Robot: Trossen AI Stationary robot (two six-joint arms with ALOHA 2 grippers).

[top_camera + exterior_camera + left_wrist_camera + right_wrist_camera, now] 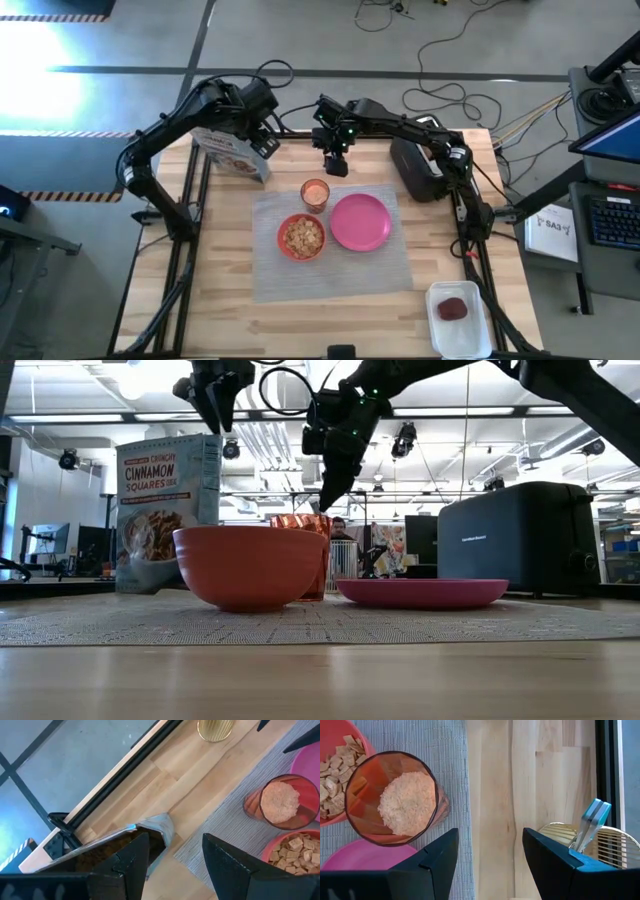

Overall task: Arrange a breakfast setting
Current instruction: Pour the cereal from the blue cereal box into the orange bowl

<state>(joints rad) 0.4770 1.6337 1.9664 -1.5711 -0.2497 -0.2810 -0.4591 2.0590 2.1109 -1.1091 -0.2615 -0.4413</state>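
Closest to you in the low view is the red-orange bowl (247,565), sitting on the grey placemat (320,622) with the orange cup (305,555) tucked right behind it and the pink plate (421,592) beside. From down there you can't see inside anything. The high view fixes that: the bowl holds cereal squares, and the cup has something pale and grainy in it, which the right wrist view shows clearly. Your left end effector (262,140) hangs over the cereal box (233,152) at the desk's (330,320) far left; its wrist view shows the fingers parted around the open box top, not gripping. Your right end effector (336,160) hovers just beyond the cup, fingers apart and empty. Only the high view catches the white tray (459,322) with the dark-red item (453,309) at the near right corner.
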